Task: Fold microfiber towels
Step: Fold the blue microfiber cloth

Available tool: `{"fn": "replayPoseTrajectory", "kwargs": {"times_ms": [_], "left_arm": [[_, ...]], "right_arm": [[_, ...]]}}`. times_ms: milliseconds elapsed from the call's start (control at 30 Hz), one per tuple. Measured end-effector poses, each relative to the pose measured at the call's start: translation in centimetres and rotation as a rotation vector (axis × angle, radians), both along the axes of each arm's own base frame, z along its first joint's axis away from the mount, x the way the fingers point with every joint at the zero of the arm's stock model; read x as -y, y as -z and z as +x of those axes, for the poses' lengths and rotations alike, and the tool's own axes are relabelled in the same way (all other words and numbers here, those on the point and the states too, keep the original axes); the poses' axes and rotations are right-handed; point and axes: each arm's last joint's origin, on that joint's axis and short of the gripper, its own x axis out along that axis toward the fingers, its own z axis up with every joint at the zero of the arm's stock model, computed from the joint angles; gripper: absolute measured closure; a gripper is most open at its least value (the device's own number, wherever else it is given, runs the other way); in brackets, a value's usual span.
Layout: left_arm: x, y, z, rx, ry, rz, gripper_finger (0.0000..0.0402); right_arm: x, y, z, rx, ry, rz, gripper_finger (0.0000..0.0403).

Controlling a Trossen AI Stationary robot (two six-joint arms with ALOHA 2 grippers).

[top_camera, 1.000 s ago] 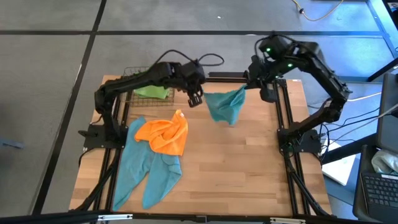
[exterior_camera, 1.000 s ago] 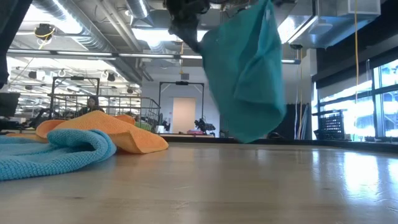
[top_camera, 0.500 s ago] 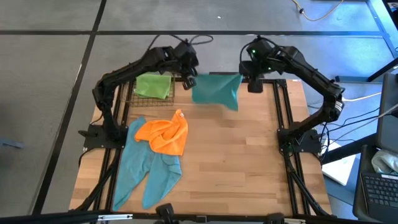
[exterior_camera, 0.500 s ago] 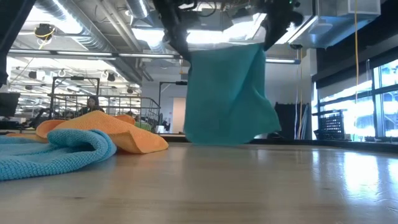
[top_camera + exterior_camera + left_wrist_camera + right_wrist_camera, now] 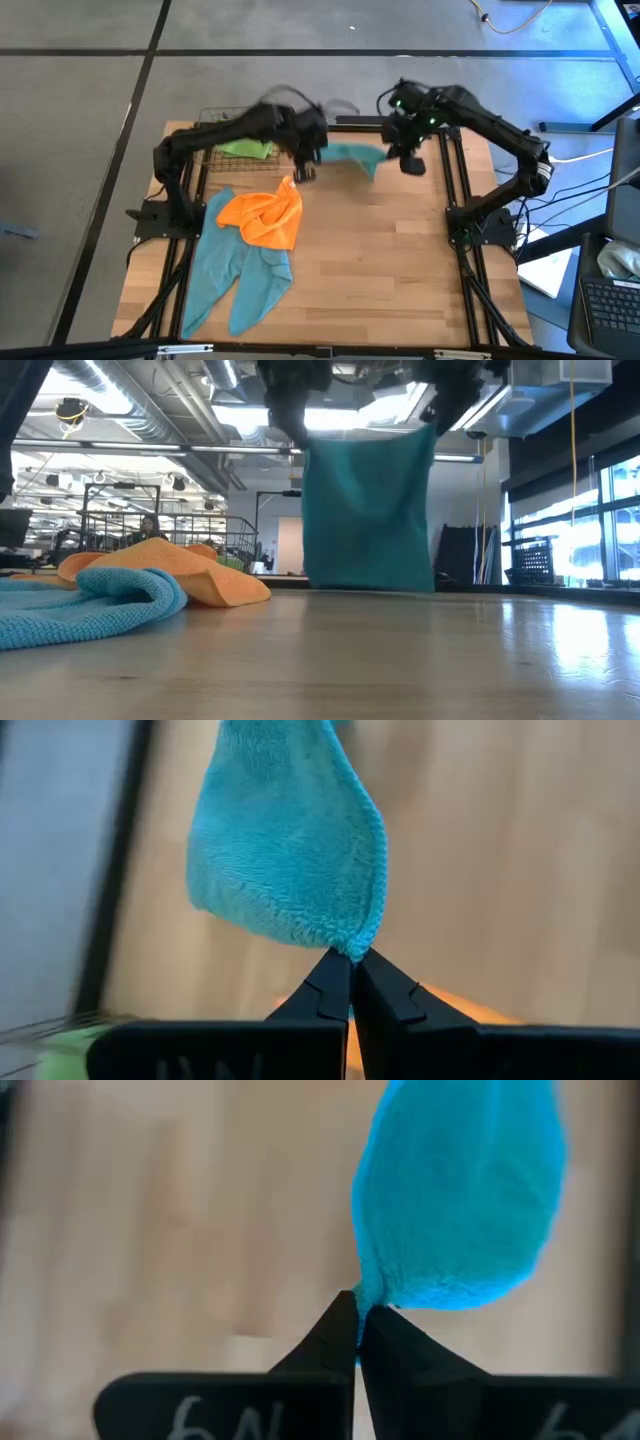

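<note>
A teal microfiber towel (image 5: 368, 515) hangs spread as a flat sheet between my two grippers over the far middle of the table. My left gripper (image 5: 305, 168) is shut on its upper left corner and my right gripper (image 5: 405, 160) is shut on its upper right corner. The towel's lower edge (image 5: 370, 589) reaches down to about the table top; whether it touches, I cannot tell. An orange towel (image 5: 265, 215) lies crumpled on top of other teal towels (image 5: 235, 275) at the near left. My left gripper pinches one upper corner of the teal towel (image 5: 355, 945) between its two fingertips (image 5: 330, 982), slanting down from above. The cloth hangs below the fingers. My right gripper pinches the other upper corner (image 5: 362, 1295) between its fingertips (image 5: 335, 1330), also slanting down from above. The top edge (image 5: 370, 438) runs nearly straight between the two holds.
A lime green towel (image 5: 245, 148) lies in a wire basket (image 5: 215, 120) at the far left corner. The dark frame rails (image 5: 455, 190) run along both sides of the table. Bare wood (image 5: 380, 270) spans the middle and near right.
The towel hung bunched from my right gripper. My left gripper took its other corner and the two drew apart, spreading it flat. Both grippers have since gone down and toward the near edge, and the towel's lower edge has sunk to about the table top.
</note>
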Motion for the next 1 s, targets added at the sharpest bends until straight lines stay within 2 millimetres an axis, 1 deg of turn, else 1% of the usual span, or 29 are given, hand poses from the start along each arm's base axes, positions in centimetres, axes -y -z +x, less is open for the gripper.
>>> {"fn": "replayPoseTrajectory", "kwargs": {"times_ms": [100, 167, 200, 233, 267, 300, 333, 367, 400, 433, 467, 500, 533, 600, 633, 667, 700, 767, 800, 833, 867, 900, 967, 1000], "left_arm": [[2.1, 2.2, 0.5, -0.06, 0.075, -0.006, 0.0401], [2.5, 3.6, 0.5, -0.121, 0.101, 0.012, 0.0401], [2.4, 3.9, 0.4, -0.14, 0.099, 0.032, 0.0401], [2.0, 4.0, 0.2, -0.154, 0.09, 0.056, 0.0401], [1.5, 3.8, 0.0, -0.155, 0.074, 0.075, 0.0401], [0.9, 3.5, -0.2, -0.137, 0.052, 0.084, 0.0401], [0.3, 3.0, -0.4, -0.105, 0.025, 0.092, 0.0401], [-0.3, 2.5, -0.9, -0.081, -0.003, 0.088, 0.0401], [-0.9, 1.9, -1.5, -0.058, -0.022, 0.081, 0.0401], [-1.4, 1.4, -2.0, -0.043, -0.039, 0.077, 0.0401], [-1.9, 0.9, -2.5, -0.025, -0.054, 0.082, 0.0401], [-2.3, 0.5, -2.9, -0.001, -0.071, 0.09, 0.0401], [-2.7, 0.2, -3.3, 0.005, -0.086, 0.091, 0.0401], [-3.2, -0.5, -4.1, 0.022, -0.106, 0.092, 0.0401], [-3.4, -0.8, -4.5, 0.029, -0.109, 0.099, 0.0401], [-3.5, -1.1, -4.8, 0.038, -0.104, 0.109, 0.0401], [-3.7, -1.4, -5.1, 0.046, -0.1, 0.126, 0.0401], [-4.2, -1.9, -5.4, 0.052, -0.114, 0.161, 0.0401], [-4.5, -2.3, -5.5, 0.056, -0.13, 0.174, 0.0401], [-4.7, -2.6, -5.7, 0.056, -0.144, 0.178, 0.0401], [-4.9, -3.0, -5.9, 0.066, -0.155, 0.186, 0.0401], [-5.0, -3.5, -6.0, 0.082, -0.162, 0.198, 0.0401], [-5.1, -4.4, -6.1, 0.101, -0.177, 0.224, 0.0401], [-5.1, -4.7, -6.2, 0.106, -0.185, 0.239, 0.0401]], "right_arm": [[-1.2, 3.8, 0.8, -0.062, -0.058, 0.098, 0.0391], [-2.1, 6.3, 0.8, -0.141, -0.09, 0.106, 0.0391], [-2.3, 7.2, 0.8, -0.199, -0.089, 0.048, 0.0391], [-2.4, 7.9, 0.6, -0.278, -0.067, -0.053, 0.0391], [-2.3, 8.4, 0.4, -0.37, -0.01, -0.178, 0.0393], [-2.1, 8.4, 0.2, -0.423, 0.067, -0.296, 0.0395], [-1.9, 8.2, 0.1, -0.433, 0.14, -0.372, 0.0396], [-1.9, 7.7, -0.1, -0.403, 0.198, -0.378, 0.0397], [-1.8, 7.1, -0.2, -0.337, 0.231, -0.316, 0.0397], [-2.0, 6.5, -0.2, -0.24, 0.214, -0.203, 0.0397], [-2.3, 6.0, -0.1, -0.138, 0.156, -0.089, 0.0396], [-2.4, 5.4, -0.2, -0.073, 0.102, -0.055, 0.0394], [-2.5, 4.9, -0.4, -0.062, 0.111, -0.094, 0.0394], [-2.6, 4.2, -0.6, -0.084, 0.25, -0.185, 0.0395], [-2.7, 3.9, -0.7, -0.055, 0.255, -0.176, 0.0395], [-2.7, 3.5, -0.9, -0.046, 0.214, -0.202, 0.0396], [-2.7, 3.0, -1.1, -0.054, 0.223, -0.294, 0.0397], [-2.3, 1.6, -1.4, -0.057, 0.347, -0.507, 0.0397], [-2.2, 1.1, -1.4, -0.021, 0.368, -0.542, 0.0396], [-2.0, 0.8, -1.4, 0.024, 0.337, -0.527, 0.0394], [-2.0, 0.4, -1.5, 0.059, 0.27, -0.507, 0.039], [-2.0, -0.1, -1.7, 0.085, 0.225, -0.527, 0.0387], [-1.9, -1.0, -1.8, 0.127, 0.273, -0.541, 0.0386], [-1.9, -1.1, -1.8, 0.145, 0.273, -0.505, 0.0386]]}}
